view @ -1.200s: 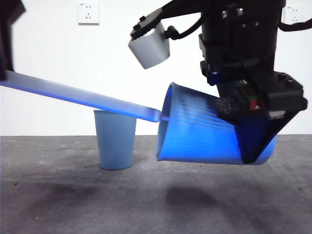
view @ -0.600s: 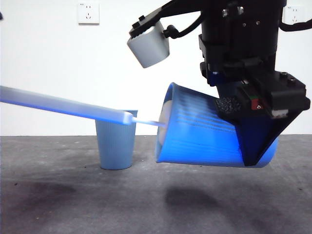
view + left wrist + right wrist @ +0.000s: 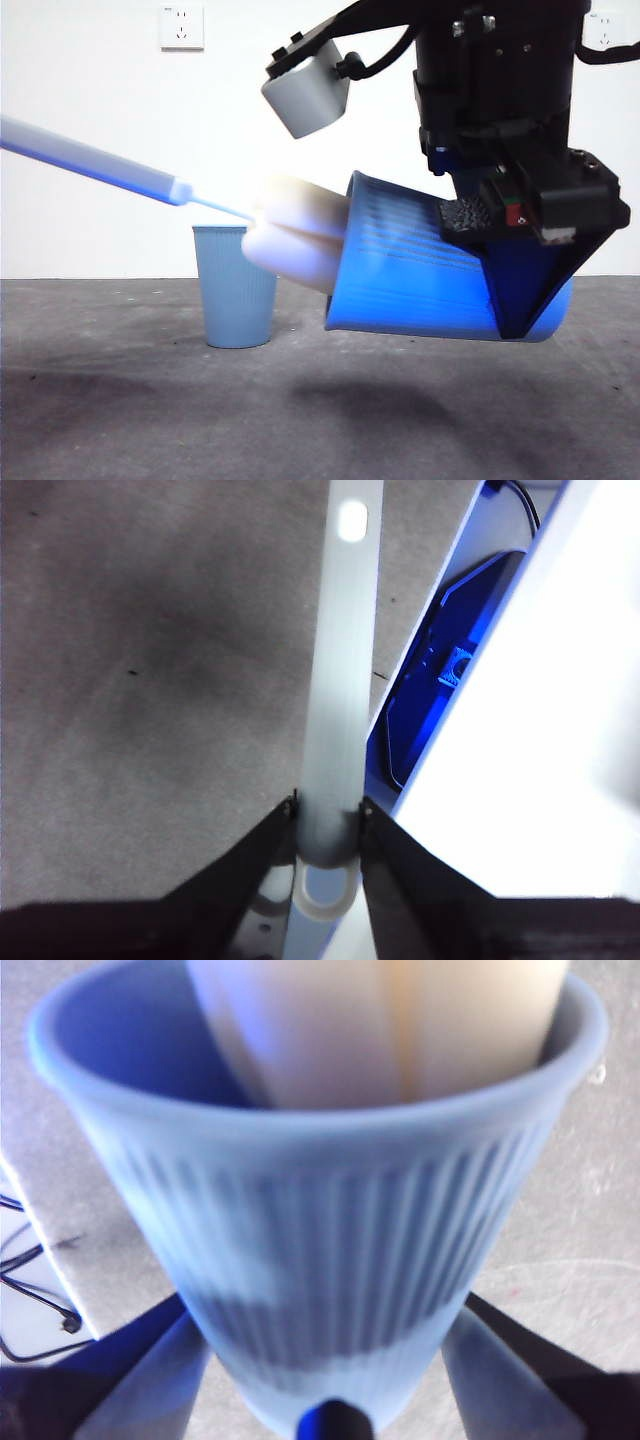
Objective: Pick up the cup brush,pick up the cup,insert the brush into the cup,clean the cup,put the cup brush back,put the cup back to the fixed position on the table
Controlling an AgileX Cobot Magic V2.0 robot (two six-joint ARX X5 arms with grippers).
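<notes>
My right gripper [image 3: 515, 270] is shut on a blue ribbed cup [image 3: 420, 265] and holds it on its side above the table [image 3: 150, 420], mouth toward the left. The cup fills the right wrist view [image 3: 320, 1220]. The cup brush's cream sponge head [image 3: 295, 235] sticks halfway out of the cup's mouth; it also shows in the right wrist view [image 3: 400, 1020]. The brush's grey-white handle [image 3: 95, 160] rises to the upper left. My left gripper [image 3: 328, 825] is shut on the handle [image 3: 340, 680]; the gripper itself is out of the front view.
A second blue ribbed cup [image 3: 235, 285] stands upright on the table, behind and left of the held cup's mouth. A white wall with a socket [image 3: 181, 27] is behind. A grey wrist camera [image 3: 305, 90] hangs above the held cup.
The brush has been drawn back to the left: its sponge head, deep inside the cup before, now sticks out of the mouth. The handle's outer end has risen. The held cup has stayed put.
</notes>
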